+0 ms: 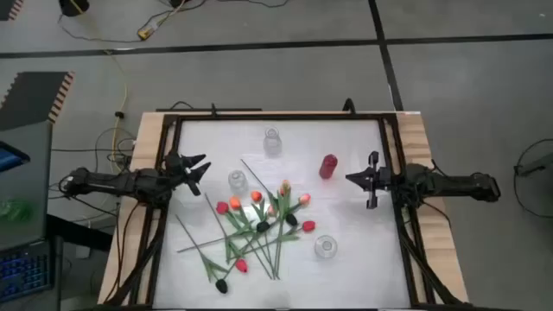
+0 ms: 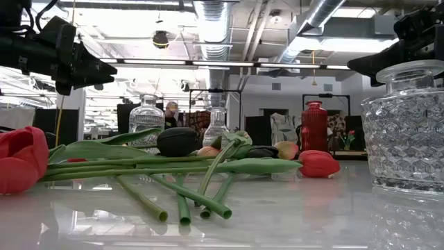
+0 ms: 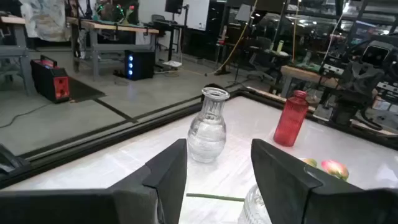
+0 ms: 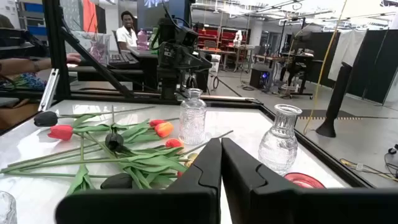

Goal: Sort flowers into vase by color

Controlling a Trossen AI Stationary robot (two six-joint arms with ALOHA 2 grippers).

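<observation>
flowers (image 1: 259, 226) lie tangled mid-table among four vases, none sorted. left gripper (image 1: 197, 169) hovers partly open at the left; right gripper (image 1: 356, 179) waits, pinched closed. best lift one outlying stem, avoiding the knot.

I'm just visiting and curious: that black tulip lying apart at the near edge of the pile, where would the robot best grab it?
Probably on the black tulip's thin stem, just above the head, coming straight down. It lies flat on the table at the pile's edge, with fewer stems crossing there. The left gripper is nearer.
</observation>
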